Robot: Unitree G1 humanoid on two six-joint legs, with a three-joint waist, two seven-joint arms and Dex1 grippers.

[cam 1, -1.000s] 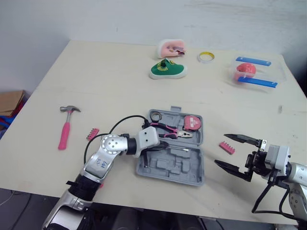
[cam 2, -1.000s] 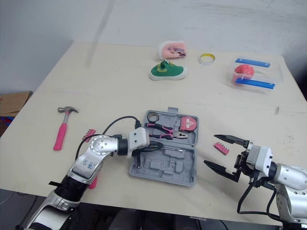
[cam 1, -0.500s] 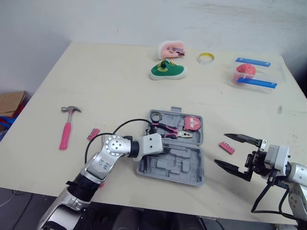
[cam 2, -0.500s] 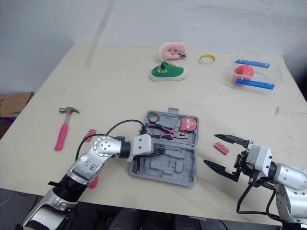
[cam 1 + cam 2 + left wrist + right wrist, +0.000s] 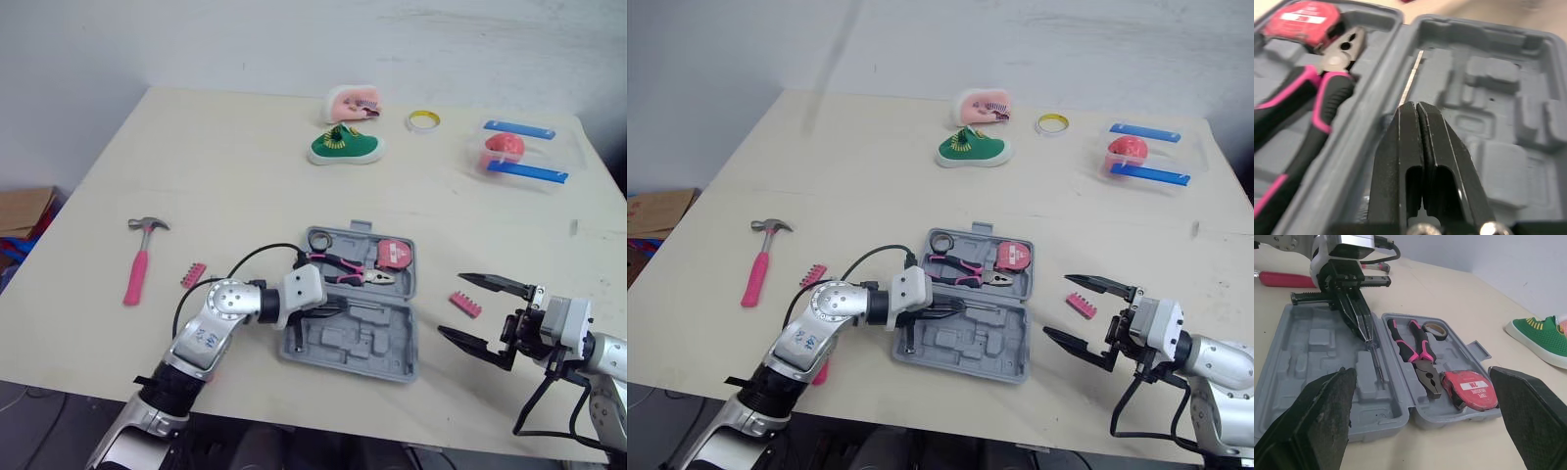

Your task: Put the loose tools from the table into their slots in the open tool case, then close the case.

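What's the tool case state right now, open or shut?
Open. The tool case lies spread flat, both halves up; pliers and tape measure sit in the far half, left pincer over the near half.

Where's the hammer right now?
In the head views, the hammer lies on the table's left side, just left of the pink bit strip and the tool case.

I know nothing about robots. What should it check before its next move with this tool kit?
1. Tool case open: ok.
2. Right end effector open: ok.
3. Left end effector clear of the case: not ok; it is shut, with its tip down in the near half.
4. Loose tools stowed: not ok; the hammer, left pink bit holder and right pink bit holder lie on the table.
5. Thin metal shaft seated in its slot: cannot tell.
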